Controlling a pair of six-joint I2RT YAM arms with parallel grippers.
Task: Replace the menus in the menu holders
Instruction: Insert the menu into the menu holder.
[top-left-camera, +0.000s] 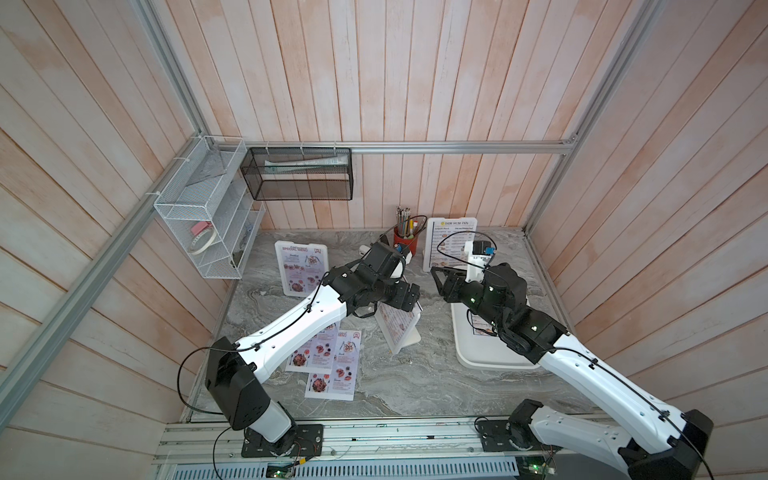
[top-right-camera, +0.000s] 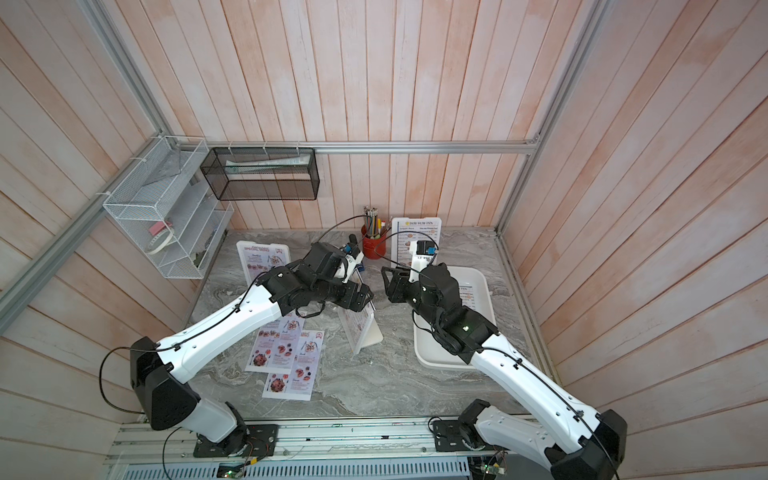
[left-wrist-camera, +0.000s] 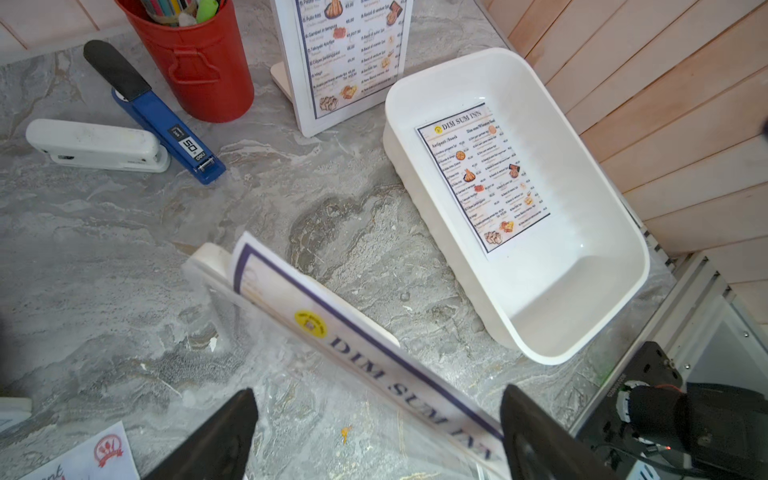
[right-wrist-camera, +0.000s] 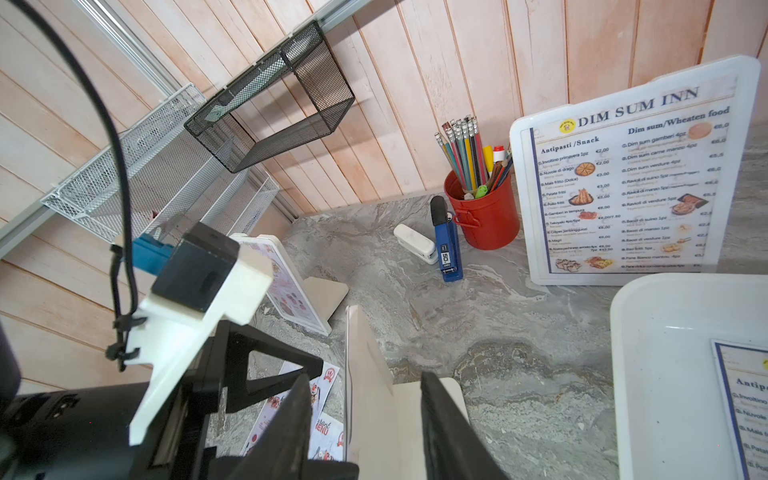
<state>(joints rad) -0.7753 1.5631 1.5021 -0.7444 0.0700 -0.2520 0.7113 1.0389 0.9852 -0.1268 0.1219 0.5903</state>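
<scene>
My left gripper (left-wrist-camera: 378, 390), jaws wide apart, straddles the blue-bordered "Dim Sum Inn" paper sheet (left-wrist-camera: 361, 345); right gripper (right-wrist-camera: 365, 376), half-open, empty, at three o'clock.

Walls of pale pink-washed wooden planks (top-left-camera: 415, 83) close the cell on three sides. The grey marble-patterned tabletop (top-left-camera: 415, 386) lies under soft, even light. A silver aluminium rail (top-left-camera: 457, 147) carries a black wire-mesh basket (top-left-camera: 299, 174); a white wire-mesh shelf rack (top-left-camera: 199, 216) hangs beside it.
</scene>
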